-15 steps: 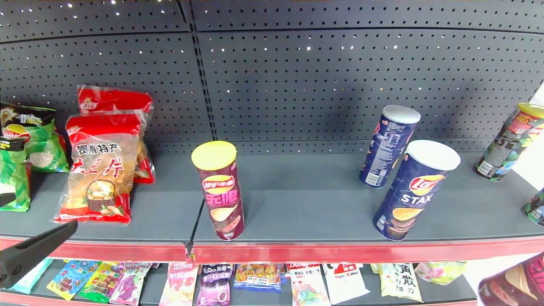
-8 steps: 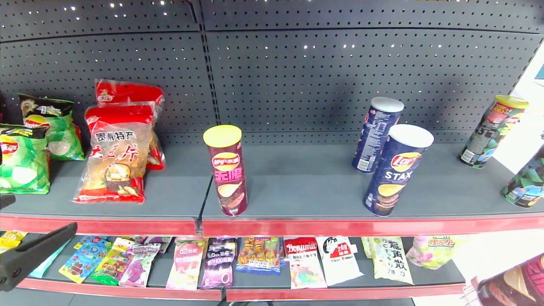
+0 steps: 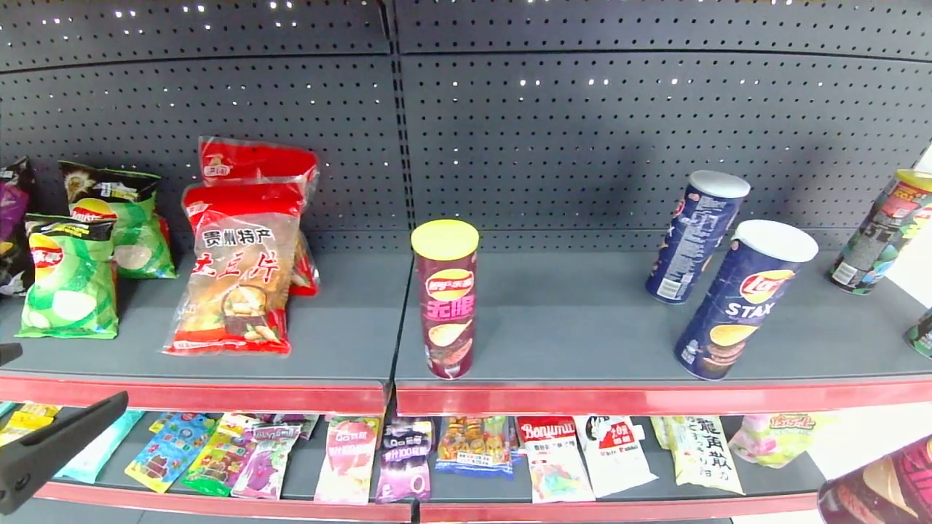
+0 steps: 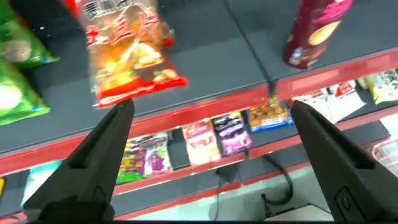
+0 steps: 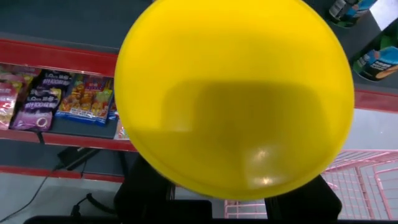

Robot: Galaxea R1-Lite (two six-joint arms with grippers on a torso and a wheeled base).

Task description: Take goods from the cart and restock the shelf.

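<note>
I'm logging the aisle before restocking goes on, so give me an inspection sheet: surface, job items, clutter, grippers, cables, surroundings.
Surface: grey upper shelf, red front edge, bare stretch in the middle.
Job's things: shelved maroon can upright near the front edge; front blue can and rear blue can to its right; held maroon can in the right gripper.
Clutter: red snack bags and green chip bags on the shelf's left; sachets on the lower shelf.
Grippers: left gripper empty, jaws wide apart; right gripper shut on the held maroon can.
Cables: black cable below the lower shelf.
Surroundings: pegboard back panel; pink cart.
</note>
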